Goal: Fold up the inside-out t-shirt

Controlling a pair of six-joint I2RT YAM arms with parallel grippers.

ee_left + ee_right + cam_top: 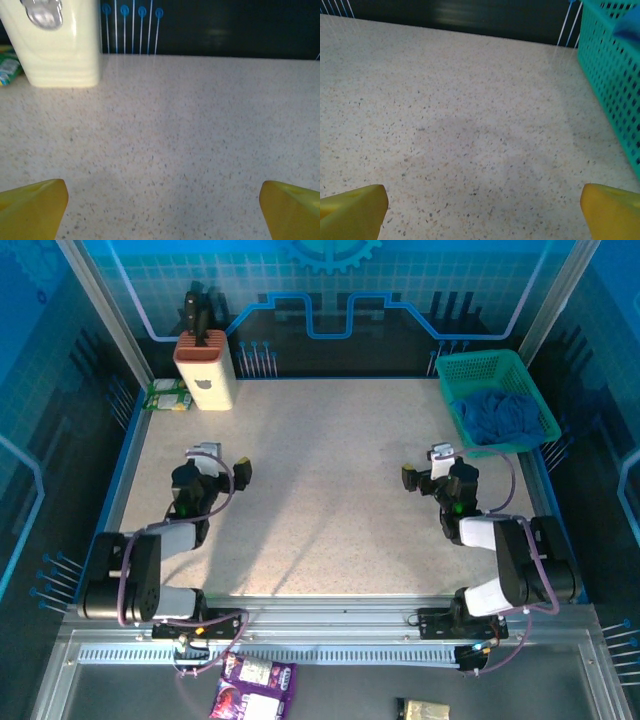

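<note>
Blue cloth is lying bunched in a heap inside the teal mesh basket (452, 367) at the far right corner of the surface (320, 530), and that heap is the inside-out t-shirt (497, 413). It is not spread out and no hem, collar or sleeve is showing clearly.

The left pincer (224, 462) is hovering over the left side of the surface, gaping as wide as it goes and holding nothing. The right pincer (425, 466) is hanging over the right side, just as wide and just as bare, with the basket's mesh wall close on its right in the wrist view.

I am judging that nothing of the fold has begun and that the step in hand is getting the shirt out of the basket. The right arm is sitting nearer, so it looks the natural one to reach. It should be coming down from above the rim rather than pushing in from the side, or the light basket may be sliding toward the far edge. Pinching the top of the heap, not digging deep, should be keeping the fingers out of the mesh. Lifting high enough for the trailing cloth to clear the rim matters, since a snag could be tipping the basket. The bare middle of the surface looks the place to lay it, well apart from the cream block (205, 370) at the far left corner.
</note>
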